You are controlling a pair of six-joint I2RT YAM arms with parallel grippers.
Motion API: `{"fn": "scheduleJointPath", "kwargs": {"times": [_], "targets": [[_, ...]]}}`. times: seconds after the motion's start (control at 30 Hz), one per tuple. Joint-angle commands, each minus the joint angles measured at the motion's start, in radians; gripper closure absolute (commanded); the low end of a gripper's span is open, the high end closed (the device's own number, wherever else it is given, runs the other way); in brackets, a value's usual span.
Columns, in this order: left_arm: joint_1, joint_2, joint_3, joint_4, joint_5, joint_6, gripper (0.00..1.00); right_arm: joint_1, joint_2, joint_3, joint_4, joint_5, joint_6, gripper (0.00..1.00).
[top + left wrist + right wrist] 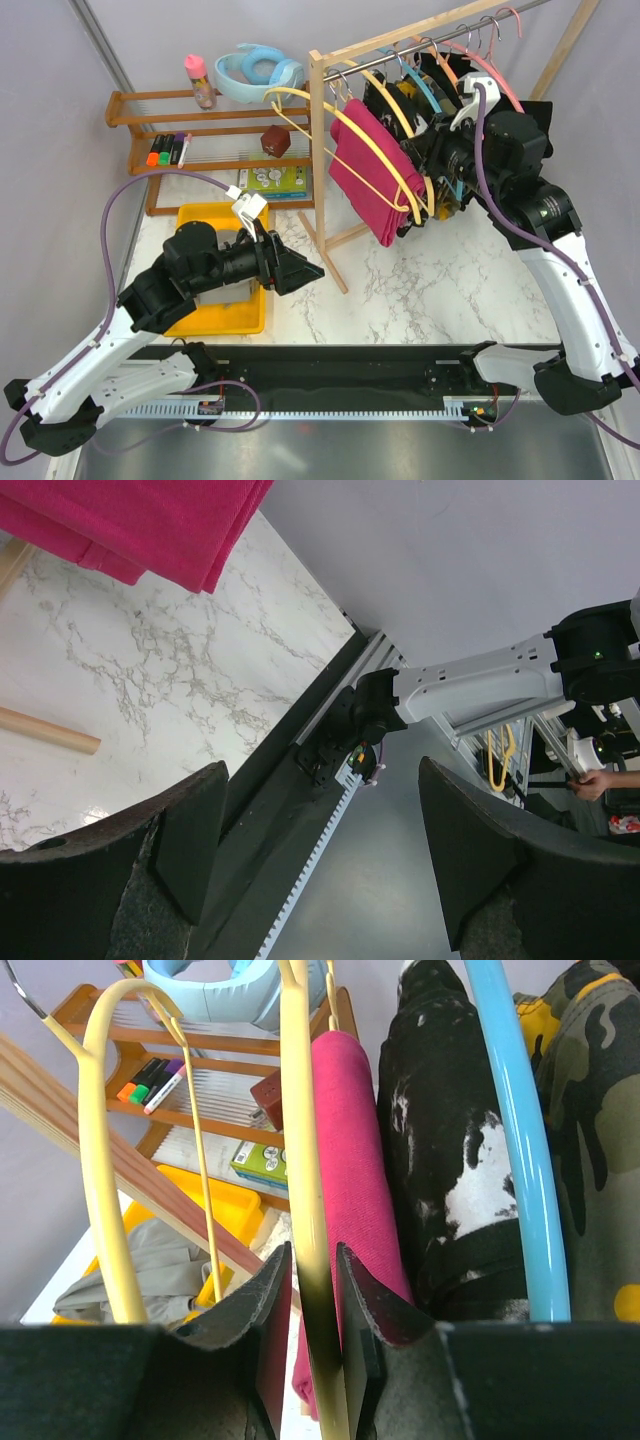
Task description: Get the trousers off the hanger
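1. The right gripper [312, 1255] clamps the slim yellow plastic hanger [300, 1110].
2. The folded magenta cloth trousers [355, 1160] hang just left of its jaws, long axis downward, with black white-speckled trousers [440, 1160] crowding beyond.
3. The left gripper [322, 780] gapes empty over the white marble tabletop [150, 680].

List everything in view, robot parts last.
loaded yellow hanger: one, yellow, second on rack
magenta trousers: one, magenta, on loaded yellow hanger
empty yellow hanger: one, yellow, frontmost on rack
speckled trousers: one, black-and-white, behind the magenta
blue hanger: one, blue, behind those
camouflage trousers: one, olive-and-yellow, behind blue hanger
rack: one, wood, on table
bin: one, yellow, left of rack
grey cloth: one, grey, in bin
shelf: one, wood, back left
markers: at least three, orange, green, purple, on shelf
bottle: one, pink, shelf top
cube: one, brown, on shelf
left end effector: one, black, open, beside bin
right end effector: one, black, shut on loaded yellow hanger
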Motion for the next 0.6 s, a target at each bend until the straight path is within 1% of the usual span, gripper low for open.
{"fn": "scheduleJointPath", "kwargs": {"times": [0.0, 0.13, 0.23, 0.27, 0.33, 0.37, 0.57], "targets": [[-0.005, -0.003, 0.011, 0.026, -0.011, -0.024, 0.17, -0.01, 0.009, 0.003, 0.07, -0.021, 0.012, 0.7], [-0.005, -0.004, 0.018, 0.027, -0.011, -0.023, 0.17, -0.009, 0.015, 0.0, 0.087, -0.037, 0.022, 0.74], [-0.005, -0.004, 0.019, 0.026, -0.009, -0.021, 0.17, -0.009, 0.018, -0.001, 0.091, -0.039, 0.028, 0.82], [-0.005, -0.004, 0.021, 0.026, -0.008, -0.023, 0.17, -0.01, 0.013, -0.004, 0.1, -0.037, 0.035, 0.89], [-0.005, -0.003, 0.024, 0.026, -0.008, -0.023, 0.17, -0.01, 0.01, -0.004, 0.108, -0.036, 0.04, 0.98], [-0.005, -0.004, 0.028, 0.024, -0.005, -0.023, 0.17, -0.012, 0.007, -0.001, 0.113, -0.039, 0.048, 1.0], [-0.005, -0.004, 0.036, 0.022, -0.003, -0.018, 0.17, -0.01, 0.012, 0.046, 0.111, -0.073, 0.071, 1.0]]}}
